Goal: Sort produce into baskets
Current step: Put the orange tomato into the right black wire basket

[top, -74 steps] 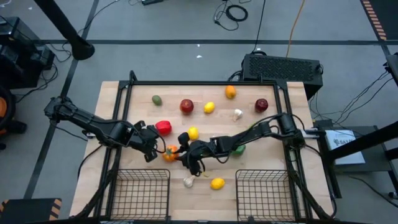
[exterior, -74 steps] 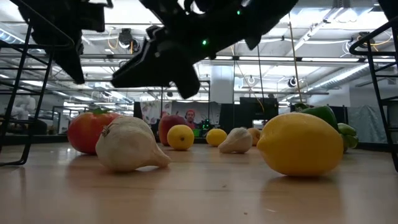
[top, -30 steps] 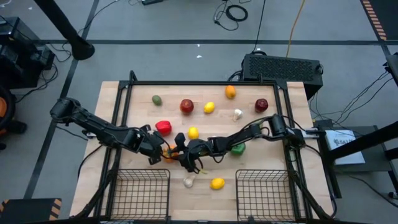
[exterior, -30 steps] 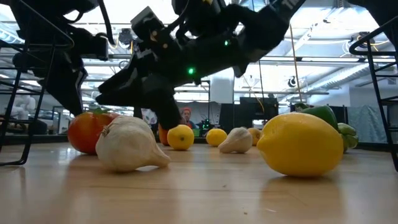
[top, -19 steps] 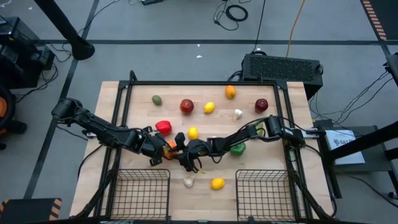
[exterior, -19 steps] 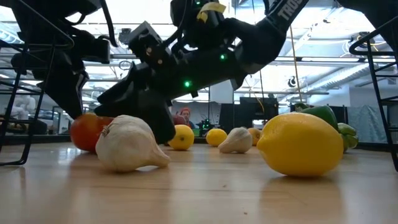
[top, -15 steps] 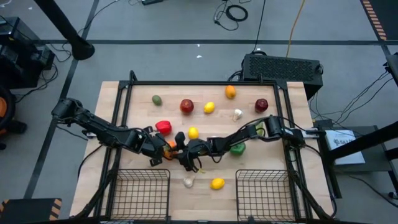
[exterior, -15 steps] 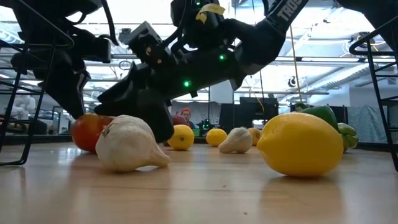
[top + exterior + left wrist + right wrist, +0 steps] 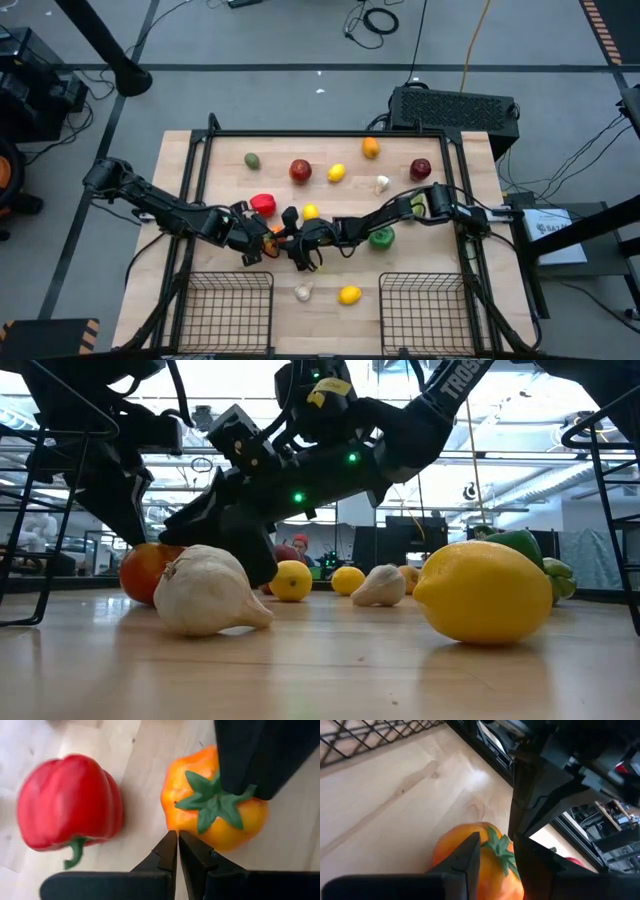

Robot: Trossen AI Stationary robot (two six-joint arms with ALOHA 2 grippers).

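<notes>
Left to right: your left gripper (image 9: 262, 238) is pressed fully together, empty, its tips parked just beside the orange tomato (image 9: 215, 802), with the red pepper (image 9: 67, 802) just beside that on the wood. Neither basket (image 9: 230, 305) holds anything yet; they sit at the near edge, well apart from each other. The right gripper (image 9: 290, 240) has come in from the other side, both fingertips close together in front of that same tomato. The wrist view shows it reaching out past the left-hand finger, but you can't tell whether the fingers are actually touching it. Handling guess: the tomato looks like hard moulded plastic, light, glossy, rounded, so it'll likely squirt out of an off-centre pinch and roll. Take it across the widest part of the body, below the green calyx, not on the stem leaves. Both arms are crowding one piece, so I'd pull the left clear before you lift. Remaining produce is scattered across the table (image 9: 330, 280); a garlic bulb (image 9: 205, 592) and a lemon (image 9: 483, 592) lie nearest the baskets. Readable text: partial white letters "TRO" on the arm link in the low view, nothing else legible.
</notes>
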